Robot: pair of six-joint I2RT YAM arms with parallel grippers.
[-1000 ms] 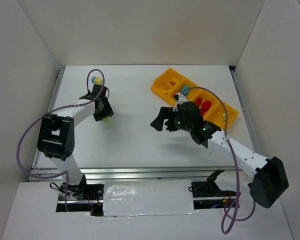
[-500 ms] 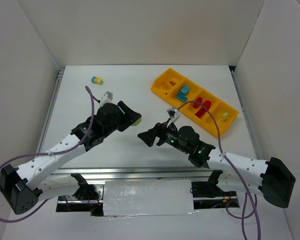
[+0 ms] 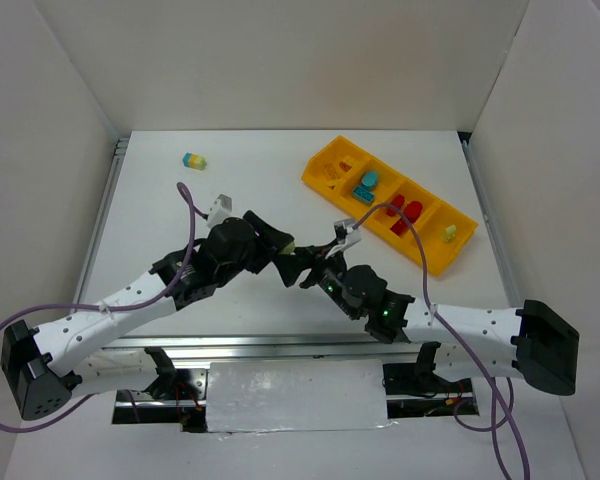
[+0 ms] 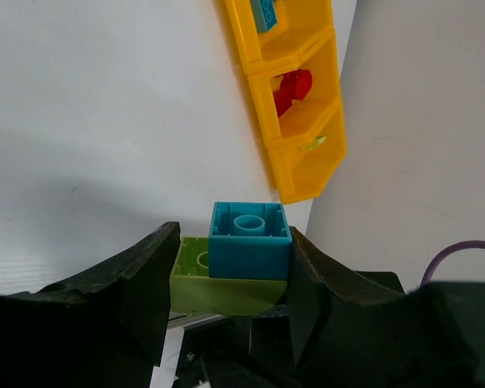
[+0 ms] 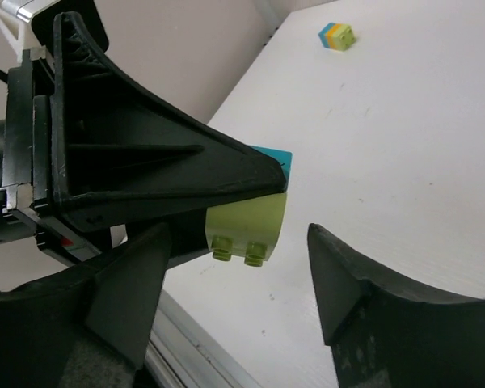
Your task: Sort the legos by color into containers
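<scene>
Holding a two-brick clump mid-workspace, apparently off the table: left gripper (image 4: 230, 246) is clamped on a teal brick (image 4: 248, 241) stuck to a pale green brick (image 4: 192, 279). Right gripper (image 5: 238, 233) faces it nose to nose, spread wide, one finger on either side of the clump. Neither touches it as far as I can see.

Key relation: in the right wrist view the green half pokes out past the left fingers (image 5: 145, 174), pegs down. Teal is mostly hidden behind them, only a corner shows. So green is the piece the right can bite. My read: pull-apart, with right closing across the green while left keeps the teal. Tray (image 3: 315, 178) sits on the right arm's side, well apart.

Counts:
- 2 bricks in hand.
- 1 loose clump (image 3: 194, 160) on the far left of the table, three colour bands.
- 4 tray compartments:
  - teal pieces (image 3: 365, 183): looks like 2.
  - red pieces (image 3: 406, 212): 2 or 3, can't split them.
  - green bit (image 3: 448, 232): 1, in the end compartment.
  - first compartment: yellow on yellow, can't tell.
</scene>
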